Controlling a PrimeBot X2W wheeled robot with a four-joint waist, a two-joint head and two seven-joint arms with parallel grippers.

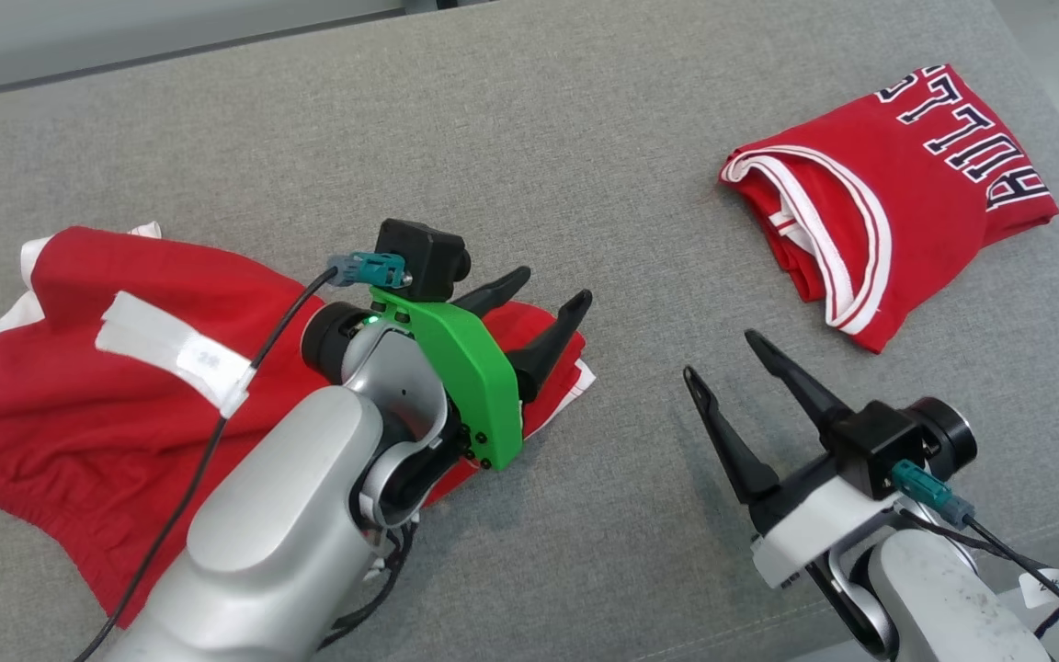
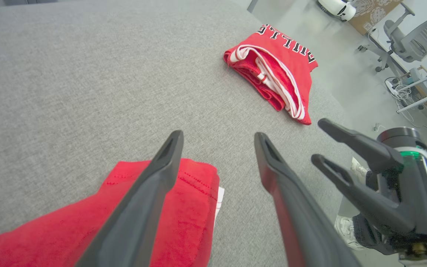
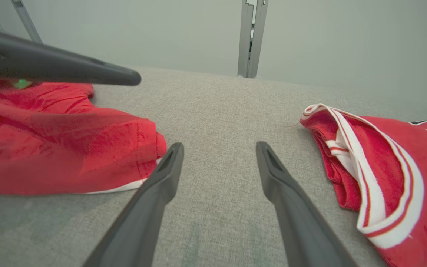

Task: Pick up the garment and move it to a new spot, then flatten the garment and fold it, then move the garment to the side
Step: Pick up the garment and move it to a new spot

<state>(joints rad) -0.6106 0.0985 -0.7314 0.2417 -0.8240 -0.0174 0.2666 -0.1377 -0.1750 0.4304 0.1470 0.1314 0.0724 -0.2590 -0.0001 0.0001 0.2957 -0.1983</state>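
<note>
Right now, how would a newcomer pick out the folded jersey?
Start from the grey padded surface; look to its far right edge. There lies the folded jersey, a compact red bundle. Unlike the rumpled red garment spread at the left, it carries dark block letters outlined in white and a white-and-red striped trim.

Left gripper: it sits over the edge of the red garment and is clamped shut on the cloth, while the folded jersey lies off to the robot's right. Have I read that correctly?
Not quite. The left gripper is open, not clamped shut. The left wrist view shows its jaws standing well apart over the edge of the red garment, with no cloth pinched between them. The folded jersey does lie off to the robot's right.
</note>
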